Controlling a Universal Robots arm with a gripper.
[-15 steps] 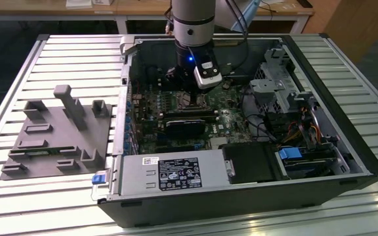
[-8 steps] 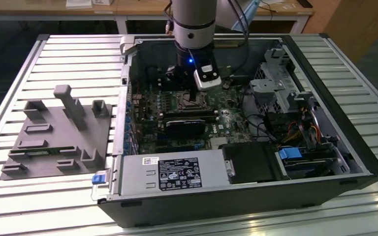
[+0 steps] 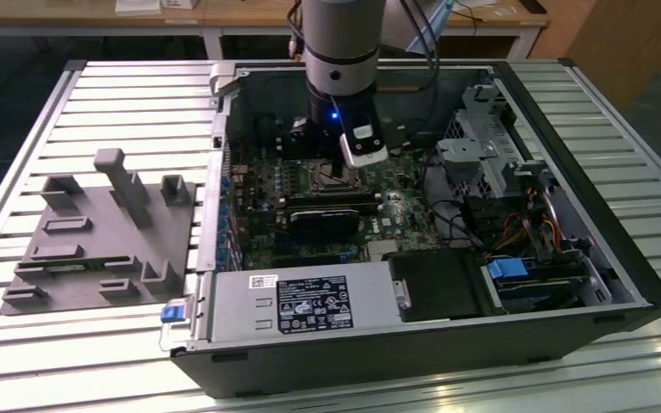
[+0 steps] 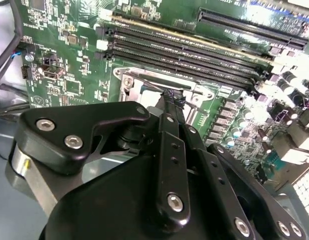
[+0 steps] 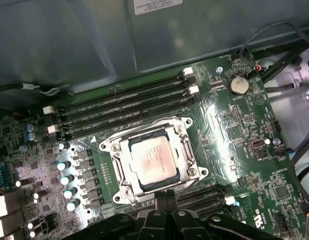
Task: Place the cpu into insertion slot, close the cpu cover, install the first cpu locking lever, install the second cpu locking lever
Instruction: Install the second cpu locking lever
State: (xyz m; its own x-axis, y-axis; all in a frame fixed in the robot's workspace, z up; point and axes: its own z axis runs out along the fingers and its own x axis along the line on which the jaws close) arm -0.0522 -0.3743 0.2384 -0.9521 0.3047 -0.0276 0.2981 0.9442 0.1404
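The cpu [image 5: 153, 161], a flat square chip with a shiny silver top, lies in the insertion slot [image 5: 112, 148] on the green motherboard. The cpu cover [image 5: 186, 151], a silver frame with a window, lies flat around the chip. My gripper [image 5: 164, 196] hovers at one edge of the socket, its black fingers pressed together with nothing visible between them. In the second wrist view the gripper [image 4: 169, 95] reaches down to the slot's metal rim [image 4: 139, 82], where a thin metal rod runs up to the tips. In the exterior view the gripper [image 3: 337, 165] hangs just over the slot [image 3: 328, 179] inside the open computer case.
Long black memory slots [image 5: 124, 107] run beside the socket, with capacitors [image 5: 67, 180] on another side. A grey power supply [image 3: 296, 305], a drive cage [image 3: 491, 155] and loose cables [image 3: 460, 215] crowd the case. A grey fixture plate [image 3: 95, 237] lies on the exterior view's left.
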